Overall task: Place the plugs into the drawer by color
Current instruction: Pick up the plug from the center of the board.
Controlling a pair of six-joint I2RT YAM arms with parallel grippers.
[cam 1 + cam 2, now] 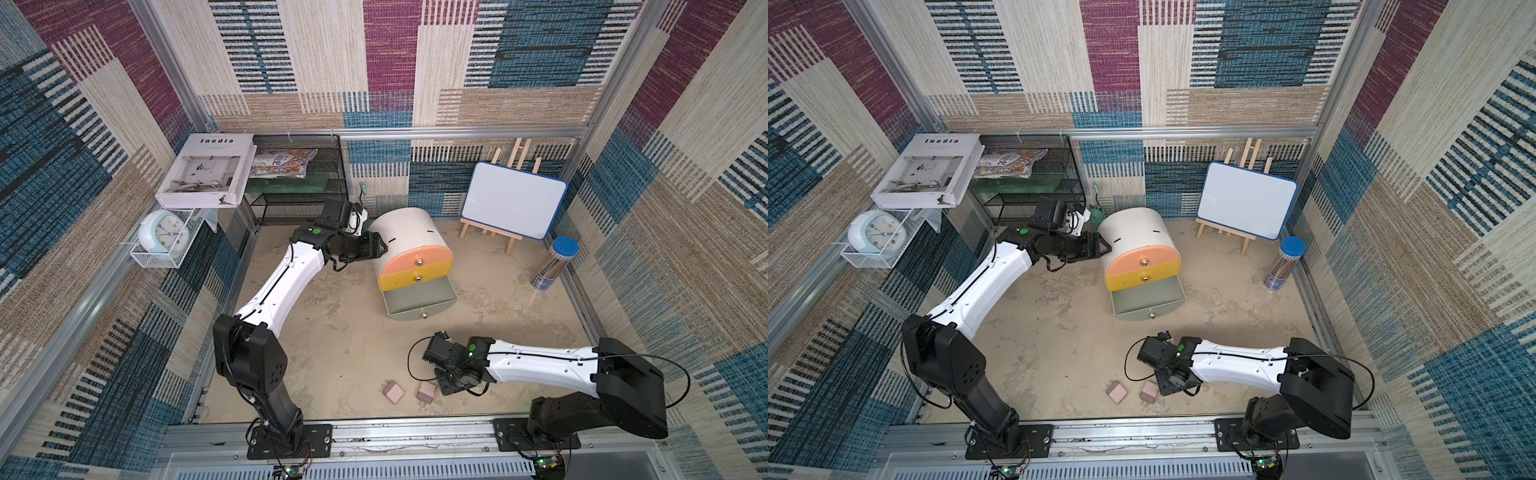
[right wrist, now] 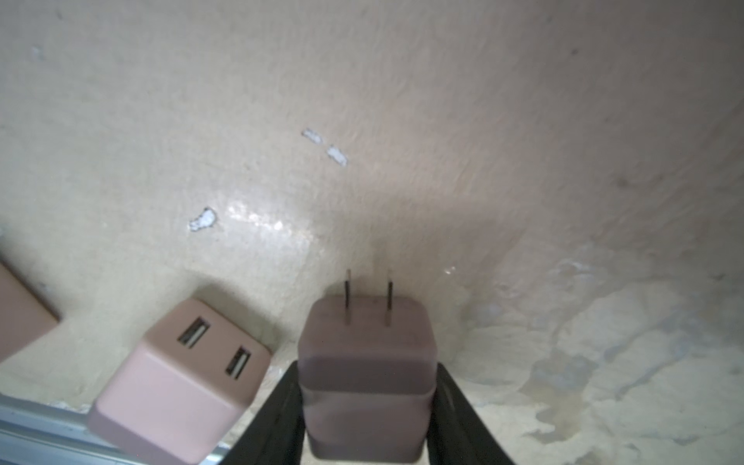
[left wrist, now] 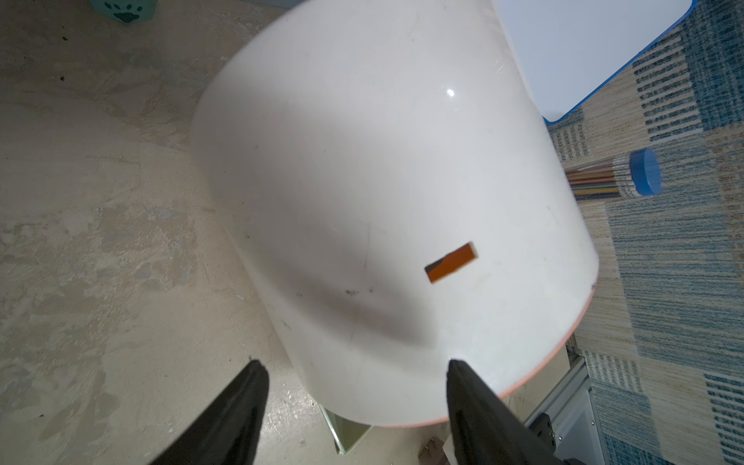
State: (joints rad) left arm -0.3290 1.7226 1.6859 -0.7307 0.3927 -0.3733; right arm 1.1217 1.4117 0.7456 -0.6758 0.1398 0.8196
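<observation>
- Right wrist view: right tool [image 2: 367, 368] has its jaws pressed on both flanks of a dusty pink plug [image 2: 367, 338]. The prongs point away from the wrist and the body sits deep between the fingers. Judged step: lift it and carry it to the drawer.
- 2 more pink ones lie on the tabletop [image 2: 402, 120]: the neighbour plug [image 2: 181, 378] just beside the held one, USB ports showing, and the edge plug [image 2: 20, 310] cut off by the frame. Lift straight up first so the neighbour isn't dragged.
- Top view: cabinet [image 1: 409, 232] stands mid-tabletop, well apart from the pick spot. The grey bottom drawer [image 1: 419, 297] is pulled out; the peach front [image 1: 415, 262] and yellow front [image 1: 409, 279] are shut. No plug is visible inside the grey one, and no blue or green plugs are in sight.
- Left tool [image 3: 354, 362] has jaws apart and holds nothing. 1 fingertip touches the cabinet's white shell near the peach rim. It reads as a brace, useful during the drop because a light cabinet could slide.
- Carry high enough to clear the grey front and its knob [image 1: 424, 316], come over the open tray from above, and release low so the cube doesn't bounce out.
- Risk: the faces are smooth plastic, so a fast swing could make it slip.
</observation>
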